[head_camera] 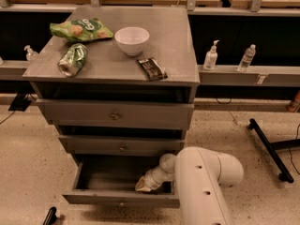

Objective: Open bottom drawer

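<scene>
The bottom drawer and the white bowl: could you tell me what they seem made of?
The bottom drawer looks like painted wood, matte grey without glare. The white bowl is smooth, faintly glossy, ceramic or plastic. The gripper sits inside the drawer.

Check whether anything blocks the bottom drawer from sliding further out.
Nothing visible blocks it. The bottom drawer stands partly open, and the gripper reaches inside it near the right side of the front panel. Ahead of it there is only a small dark object, off its left corner and seemingly beside the path.
</scene>
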`<state>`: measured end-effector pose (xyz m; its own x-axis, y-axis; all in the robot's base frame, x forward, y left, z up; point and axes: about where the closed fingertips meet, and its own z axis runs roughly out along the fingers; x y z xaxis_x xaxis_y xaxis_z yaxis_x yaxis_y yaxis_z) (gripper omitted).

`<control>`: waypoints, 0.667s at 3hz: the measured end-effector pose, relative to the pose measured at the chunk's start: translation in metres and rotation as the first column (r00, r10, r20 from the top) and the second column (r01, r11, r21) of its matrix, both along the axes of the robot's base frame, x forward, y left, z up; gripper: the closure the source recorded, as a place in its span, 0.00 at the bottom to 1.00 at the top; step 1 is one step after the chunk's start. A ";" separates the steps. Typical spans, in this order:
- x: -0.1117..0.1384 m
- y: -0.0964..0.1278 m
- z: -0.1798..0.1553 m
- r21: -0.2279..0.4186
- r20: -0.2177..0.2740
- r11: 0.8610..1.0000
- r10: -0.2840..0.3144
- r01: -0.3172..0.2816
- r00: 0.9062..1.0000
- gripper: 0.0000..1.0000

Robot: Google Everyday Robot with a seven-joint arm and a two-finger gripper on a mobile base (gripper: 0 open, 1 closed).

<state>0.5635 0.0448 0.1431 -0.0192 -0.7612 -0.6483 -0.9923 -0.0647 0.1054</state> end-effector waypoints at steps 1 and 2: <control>0.000 -0.001 0.001 0.000 0.000 1.000 0.001 -0.001 1.000 1.00; 0.019 -0.009 0.001 -0.012 0.060 1.000 -0.022 0.022 0.998 1.00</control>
<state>0.5826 0.0360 0.1446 0.0027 -0.7693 -0.6389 -0.9981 -0.0418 0.0461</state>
